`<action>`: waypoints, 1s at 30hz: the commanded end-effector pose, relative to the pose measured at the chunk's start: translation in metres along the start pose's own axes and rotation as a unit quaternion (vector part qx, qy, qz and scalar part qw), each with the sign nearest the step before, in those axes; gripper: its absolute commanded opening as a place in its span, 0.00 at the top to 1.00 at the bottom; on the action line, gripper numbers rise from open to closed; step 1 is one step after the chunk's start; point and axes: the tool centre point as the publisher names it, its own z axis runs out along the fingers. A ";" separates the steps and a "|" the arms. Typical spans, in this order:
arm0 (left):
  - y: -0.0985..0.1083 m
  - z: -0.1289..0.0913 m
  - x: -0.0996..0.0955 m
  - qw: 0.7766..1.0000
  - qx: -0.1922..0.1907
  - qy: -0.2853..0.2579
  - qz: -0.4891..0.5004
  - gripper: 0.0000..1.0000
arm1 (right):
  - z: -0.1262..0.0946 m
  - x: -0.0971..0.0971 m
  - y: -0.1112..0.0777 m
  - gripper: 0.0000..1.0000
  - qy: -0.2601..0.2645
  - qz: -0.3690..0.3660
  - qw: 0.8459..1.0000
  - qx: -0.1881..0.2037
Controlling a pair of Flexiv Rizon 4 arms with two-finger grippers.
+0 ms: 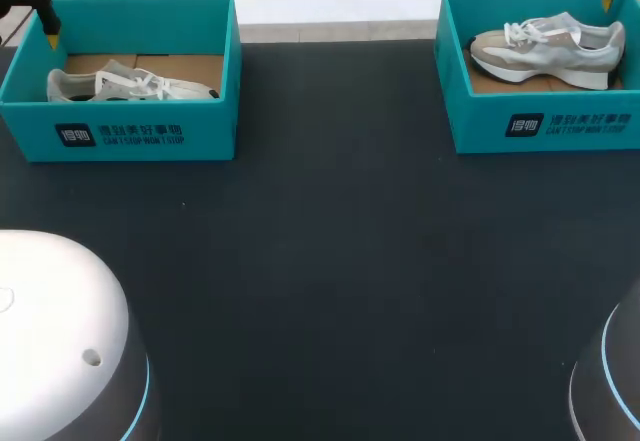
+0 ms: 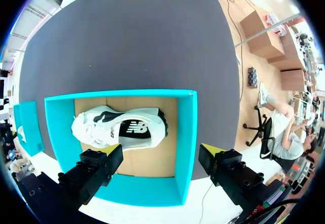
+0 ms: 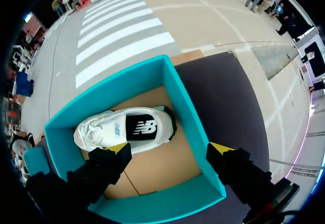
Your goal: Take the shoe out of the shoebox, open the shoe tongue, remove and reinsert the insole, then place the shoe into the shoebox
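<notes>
While both arms hang over their boxes, nothing is gripped.

The left tool (image 2: 161,153) is spread wide and empty above the left shoebox (image 1: 140,133). From its wrist, the two fingers stand on either side of one box wall. The right tool (image 3: 170,149) is likewise spread and empty, straddling a wall of the right shoebox (image 1: 545,121).

The left shoe (image 2: 122,127) lies inside its box on the cardboard floor, with its opening toward the wrist camera. The right shoe (image 1: 548,49) sits in its box and appears upright on its sole.

Risks as judged from here:
- A straight descent would put one finger on the wall edge. The wall could buckle, or the box could tip.
- The boxes look light and sit loose on the surface (image 1: 340,241). A finger dragging along an inner wall could shove a box, or the box could lift together with the shoe.
- The uppers look soft, so a pinch across the collar may collapse it and slip.
- Loose laces near the toe could catch a yellow tip.
- Clearance inside the box is tight beside each shoe, so the tools need recentring before lowering.
</notes>
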 end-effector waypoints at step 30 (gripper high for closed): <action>-0.002 0.000 0.000 1.000 -0.001 0.000 0.000 0.00 | 0.063 0.018 0.018 0.60 -0.036 0.012 0.999 0.020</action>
